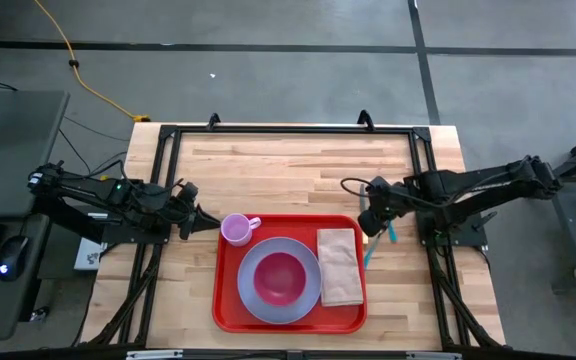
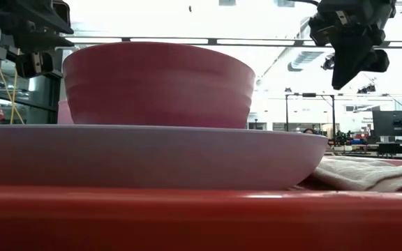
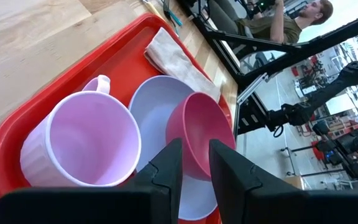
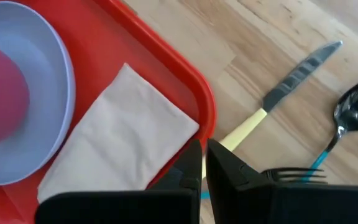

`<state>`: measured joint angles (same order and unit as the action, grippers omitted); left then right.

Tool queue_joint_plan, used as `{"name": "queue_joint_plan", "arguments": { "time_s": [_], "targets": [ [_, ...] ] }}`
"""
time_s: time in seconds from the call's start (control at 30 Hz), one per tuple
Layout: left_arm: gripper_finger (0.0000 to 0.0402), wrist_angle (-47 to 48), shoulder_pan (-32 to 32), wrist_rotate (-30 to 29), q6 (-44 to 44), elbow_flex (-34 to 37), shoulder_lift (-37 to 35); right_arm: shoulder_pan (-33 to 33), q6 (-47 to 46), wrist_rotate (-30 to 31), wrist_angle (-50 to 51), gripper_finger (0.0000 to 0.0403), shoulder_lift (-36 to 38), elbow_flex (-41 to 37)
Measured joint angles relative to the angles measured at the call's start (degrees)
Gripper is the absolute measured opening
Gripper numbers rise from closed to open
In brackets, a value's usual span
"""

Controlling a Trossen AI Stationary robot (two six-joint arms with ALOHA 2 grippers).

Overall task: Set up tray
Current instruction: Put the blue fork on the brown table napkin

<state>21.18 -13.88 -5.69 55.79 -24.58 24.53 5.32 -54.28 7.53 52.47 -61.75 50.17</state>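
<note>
Red plastic, the tray (image 1: pixel 230 300) sits at the near middle of the slatted wooden table (image 1: pixel 288 170), carrying a pink bowl (image 1: pixel 280 277) on a lavender plate (image 1: pixel 251 293), a pale pink mug (image 1: pixel 236 229) and a tan napkin (image 1: pixel 340 266). The left gripper (image 1: pixel 208 222) hovers beside the mug, fingers slightly apart, empty. The right gripper (image 1: pixel 364 226), fingers together, hangs above the tray's right rim, near a yellow-handled knife (image 4: pixel 291 81), spoon (image 4: pixel 353 112) and fork (image 4: pixel 294 175). A person (image 3: pixel 291 18) stands beyond.
</note>
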Motion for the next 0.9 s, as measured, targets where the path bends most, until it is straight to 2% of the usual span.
{"name": "queue_joint_plan", "arguments": {
  "time_s": [0.37,0.67,0.9],
  "targets": [
    [0.0111,0.0,0.0,-1.7,-0.4,0.0,0.0,-0.6,0.3,-2.1,-0.1,0.0000,0.0,0.0],
    [0.0111,0.0,0.0,-2.4,-0.1,0.0,0.0,-1.2,-8.4,-10.7,8.7,0.0001,0.0,0.0],
    [0.0111,0.0,0.0,-2.8,0.0,0.0,0.0,-1.2,-11.0,-14.3,9.0,0.0001,0.0,0.0]
  ]
}}
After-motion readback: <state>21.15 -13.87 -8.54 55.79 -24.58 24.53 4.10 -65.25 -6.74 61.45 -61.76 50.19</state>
